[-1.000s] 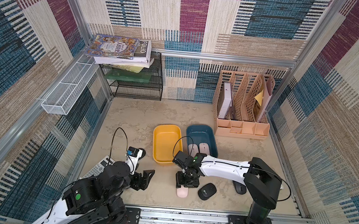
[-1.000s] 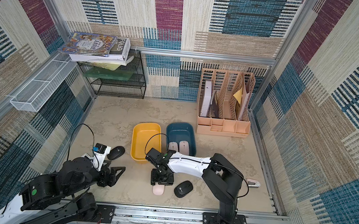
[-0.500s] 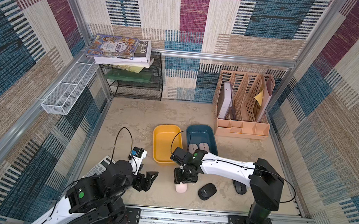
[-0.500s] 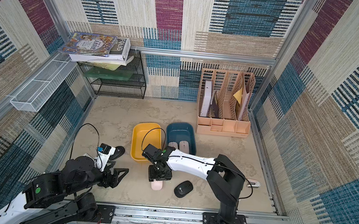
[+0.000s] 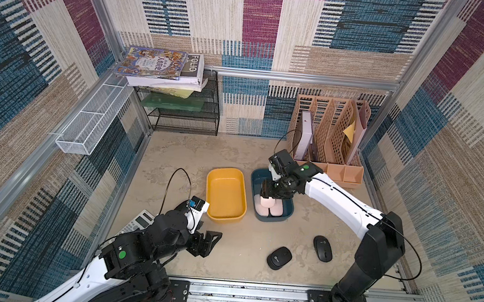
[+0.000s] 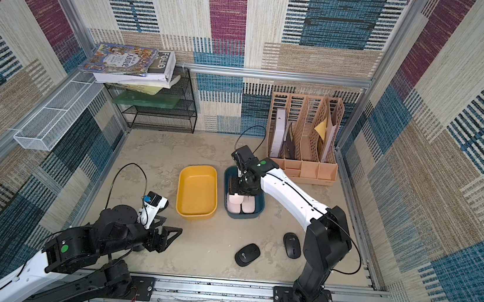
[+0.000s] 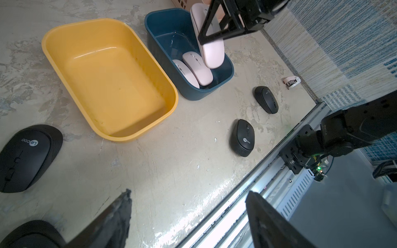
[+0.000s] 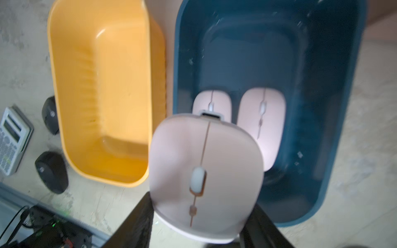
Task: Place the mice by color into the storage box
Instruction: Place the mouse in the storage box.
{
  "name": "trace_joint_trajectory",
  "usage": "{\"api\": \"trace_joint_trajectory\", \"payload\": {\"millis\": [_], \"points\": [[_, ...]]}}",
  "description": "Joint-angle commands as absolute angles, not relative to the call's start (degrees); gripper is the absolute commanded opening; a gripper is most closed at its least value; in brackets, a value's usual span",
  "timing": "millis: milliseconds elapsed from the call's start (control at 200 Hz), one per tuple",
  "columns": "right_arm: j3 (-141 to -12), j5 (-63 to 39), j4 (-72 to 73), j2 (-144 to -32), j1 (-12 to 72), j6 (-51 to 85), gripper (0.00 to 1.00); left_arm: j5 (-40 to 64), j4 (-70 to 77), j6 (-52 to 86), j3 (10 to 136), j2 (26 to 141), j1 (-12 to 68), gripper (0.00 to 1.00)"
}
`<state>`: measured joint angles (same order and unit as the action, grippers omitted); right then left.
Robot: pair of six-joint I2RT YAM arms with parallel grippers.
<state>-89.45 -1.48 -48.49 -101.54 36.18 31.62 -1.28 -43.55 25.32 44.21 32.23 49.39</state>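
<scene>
The right gripper [image 8: 197, 223] has its jaws pinched on a slim pale pink wireless mouse [image 8: 206, 171], hanging above the dark blue plastic tub [image 8: 333, 128]. Right beneath it, two more pale pink mice [image 8: 262, 120] lie side by side on the tub floor. The yellow plastic tub [image 5: 225, 196] sits just beside. The left gripper [image 5: 209, 245] hovers with its jaws spread wide, two matte black oval mice [image 7: 28, 156] close by its fingers.

2 top cams overhead, nearly same view, 2 wrist cams close, both see blue bin [image 7: 193, 94]
</scene>
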Motion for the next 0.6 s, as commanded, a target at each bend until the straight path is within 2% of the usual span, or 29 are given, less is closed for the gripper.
{"api": "trace_joint_trajectory", "payload": {"millis": [0,305,591], "points": [[-94.39,-1.42,-47.94,-106.71,33.63,23.63,0.48,-0.64,-40.94,26.27,44.81,33.26,49.28,0.87],[-107.6,-0.56,-49.42,-121.11,30.29,18.76,0.48,-1.41,-40.42,27.5,46.79,34.83,49.39,0.87],[-106.79,-1.25,-48.28,-123.12,30.06,19.01,0.48,-1.53,-39.55,27.97,45.49,35.15,49.39,0.87]]}}
